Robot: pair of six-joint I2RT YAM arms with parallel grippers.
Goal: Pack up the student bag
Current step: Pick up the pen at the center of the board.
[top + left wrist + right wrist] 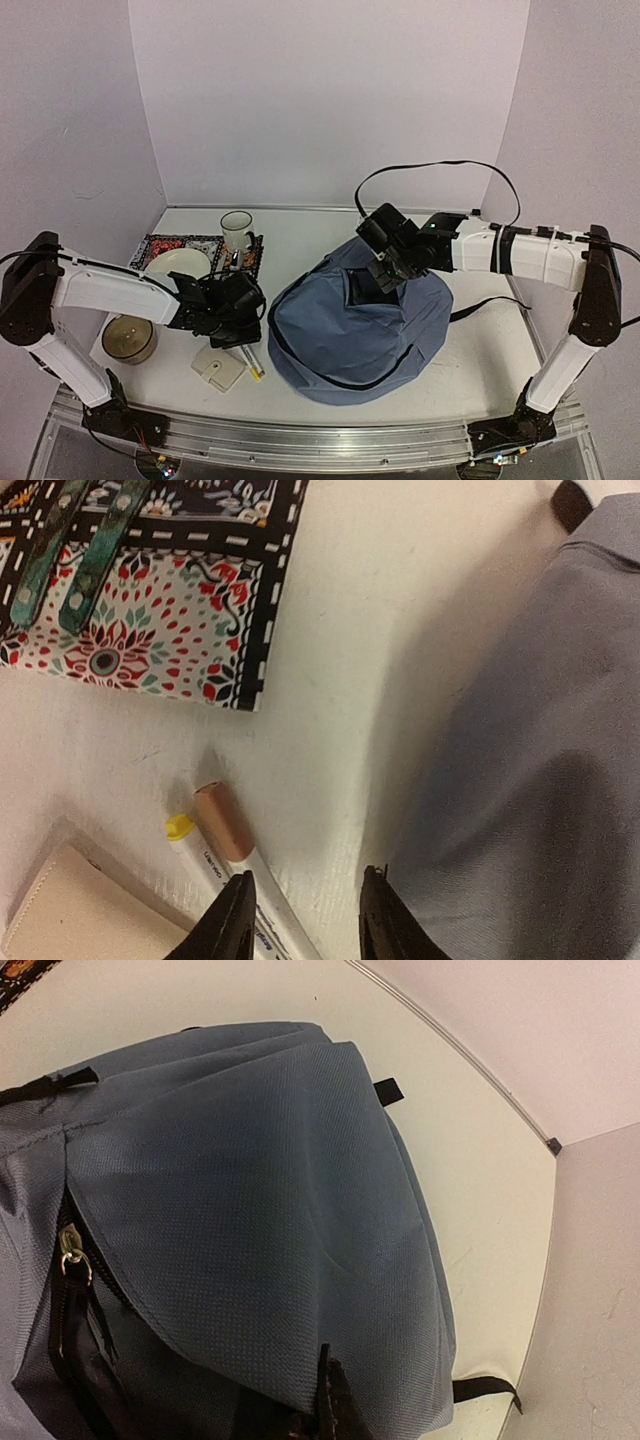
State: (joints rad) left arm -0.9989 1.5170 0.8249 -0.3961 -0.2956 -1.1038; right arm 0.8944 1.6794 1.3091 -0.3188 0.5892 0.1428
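The student bag, blue-grey with black straps, lies slumped at the table's middle right. My right gripper is at its top, shut on the edge of the lifted fabric flap; the right gripper pinches that edge, and the dark opening and a zipper pull show beneath. My left gripper is open low over the table, left of the bag. A white marker with a brown cap lies just inside its left finger, untouched. A yellow-capped marker lies beside it.
A beige wallet lies left of the markers. A patterned cloth at the back left carries a white plate; a white mug stands by it. A bowl sits at the left edge. Walls close in on three sides.
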